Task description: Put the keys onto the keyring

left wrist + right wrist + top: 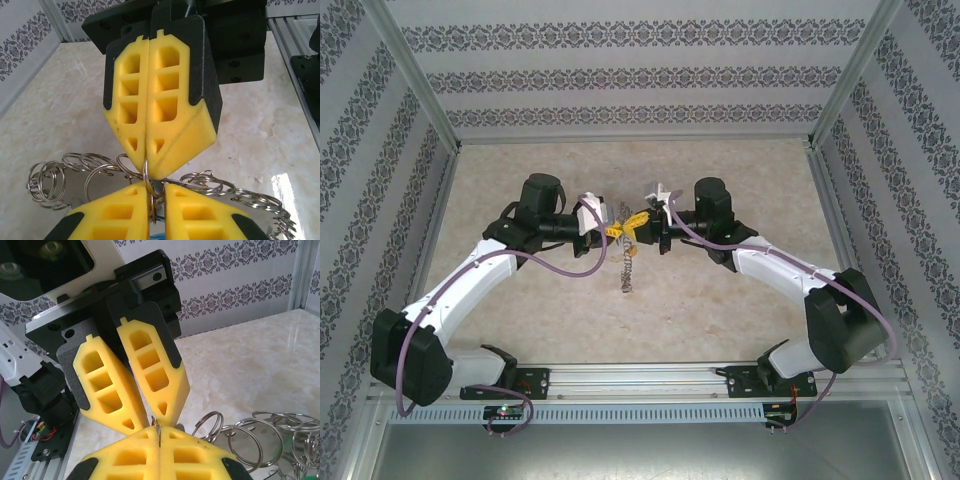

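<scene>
Yellow ribbed fingers (125,215) of the left gripper (156,192) and those of the right gripper (158,434) meet tip to tip over the middle of the beige marbled tabletop (720,320), both arms reaching in from their own sides. Between them I see a short stretch of the thin grey metal keyring (145,172); the rest of its loop is hidden by the fingers. Right gripper: jaws pressed together, clamped on that wire right at the tips, no gap visible from either wrist. Left gripper: jaws stand a narrow slit apart, the keyring wire running down inside the slit; I cannot tell whether either pad touches it. A cluster of small silvery split rings (100,170) fans out to both sides just below the pinch point, overlapping one another. From the top camera this cluster trails as a thin metallic strand toward the near edge; I cannot tell whether its lower end rests on the tabletop or hangs free. A patch of green (280,444) shows through the rings on the right wrist view, too blurred to name. Key blades and caps too small to make out from above.
</scene>
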`<state>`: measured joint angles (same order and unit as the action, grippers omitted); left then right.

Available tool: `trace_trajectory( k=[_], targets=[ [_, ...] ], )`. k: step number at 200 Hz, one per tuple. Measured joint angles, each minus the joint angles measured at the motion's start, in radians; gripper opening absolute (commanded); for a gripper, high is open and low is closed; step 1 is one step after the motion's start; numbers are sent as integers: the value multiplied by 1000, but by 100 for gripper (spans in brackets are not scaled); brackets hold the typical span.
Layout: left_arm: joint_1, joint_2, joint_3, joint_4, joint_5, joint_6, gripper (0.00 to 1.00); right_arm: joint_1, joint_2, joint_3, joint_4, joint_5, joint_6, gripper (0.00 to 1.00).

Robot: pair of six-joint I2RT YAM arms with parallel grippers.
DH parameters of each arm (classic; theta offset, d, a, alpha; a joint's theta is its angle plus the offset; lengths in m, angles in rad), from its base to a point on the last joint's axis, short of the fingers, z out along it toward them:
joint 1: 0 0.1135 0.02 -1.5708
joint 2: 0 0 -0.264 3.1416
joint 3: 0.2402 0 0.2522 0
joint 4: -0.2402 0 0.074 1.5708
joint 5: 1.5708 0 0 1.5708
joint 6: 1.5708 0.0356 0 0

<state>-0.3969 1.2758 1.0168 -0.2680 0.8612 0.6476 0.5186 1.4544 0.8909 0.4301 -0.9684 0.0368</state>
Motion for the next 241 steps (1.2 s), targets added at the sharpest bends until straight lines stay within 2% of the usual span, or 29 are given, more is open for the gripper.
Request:
trace_trajectory(
  k=[9,21,97,147,166,193,241],
  targets=[
    [0,-2,-1,0,0,0,17,0,0,0,8,-1,6,0],
    [0,-4,-4,-1,0,-1,25,0,0,0,24,0,14,0],
    [-1,-11,-63,-3,37,-18,27,-5,-13,0,138,81,33,0],
    [6,-52,-111,105,51,-122,29,22,-14,-21,211,127,60,0],
    [36,-99,-142,151,52,-170,37,23,-14,-31,219,133,66,0],
    [79,-165,-162,193,52,-234,37,23,-14,-34,220,134,70,0],
    [80,-179,-172,290,55,-348,37,30,-14,-34,230,129,69,0]
  ],
)
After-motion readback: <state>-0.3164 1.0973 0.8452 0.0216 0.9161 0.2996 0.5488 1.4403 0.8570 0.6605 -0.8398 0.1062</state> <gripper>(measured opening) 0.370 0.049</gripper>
